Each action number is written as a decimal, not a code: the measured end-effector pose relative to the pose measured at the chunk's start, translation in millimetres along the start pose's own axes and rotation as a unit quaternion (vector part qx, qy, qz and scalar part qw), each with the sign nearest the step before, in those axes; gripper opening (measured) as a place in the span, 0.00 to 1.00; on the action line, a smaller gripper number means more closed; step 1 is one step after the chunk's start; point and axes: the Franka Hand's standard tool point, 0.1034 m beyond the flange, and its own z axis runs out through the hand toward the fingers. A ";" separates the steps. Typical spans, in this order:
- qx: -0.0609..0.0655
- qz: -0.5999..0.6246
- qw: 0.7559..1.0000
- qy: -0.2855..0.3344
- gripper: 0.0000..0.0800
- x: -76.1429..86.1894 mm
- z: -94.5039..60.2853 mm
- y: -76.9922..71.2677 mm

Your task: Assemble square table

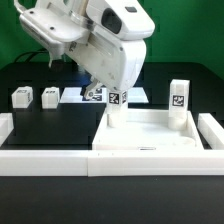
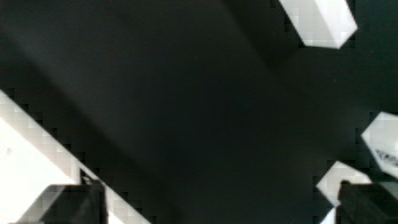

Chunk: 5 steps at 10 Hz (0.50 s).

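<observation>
The square table's white slab [image 1: 150, 128] lies on the black table at the exterior view's right. Two white legs stand upright on it, one at its far left corner [image 1: 115, 108] and one at its far right corner [image 1: 178, 97]. Two more tagged legs [image 1: 22, 98] [image 1: 50, 96] lie loose at the left. The arm's white hand [image 1: 115, 50] hangs above the far left leg and partly hides its own fingers. In the wrist view my gripper [image 2: 210, 205] is open, with only black table between its dark fingertips [image 2: 63, 205].
A low white border wall [image 1: 50, 160] runs along the front and both sides. The marker board [image 1: 76, 93] lies flat behind the hand. White shapes [image 2: 324, 20] [image 2: 381, 150] show at the wrist view's edges; I cannot tell what they are.
</observation>
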 end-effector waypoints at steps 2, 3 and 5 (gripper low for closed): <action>0.000 0.067 0.998 0.001 0.81 0.7 0.2 0.5; 0.000 0.101 0.995 0.001 0.81 0.7 0.2 0.2; -0.015 0.232 0.973 0.003 0.81 17.0 5.0 -28.8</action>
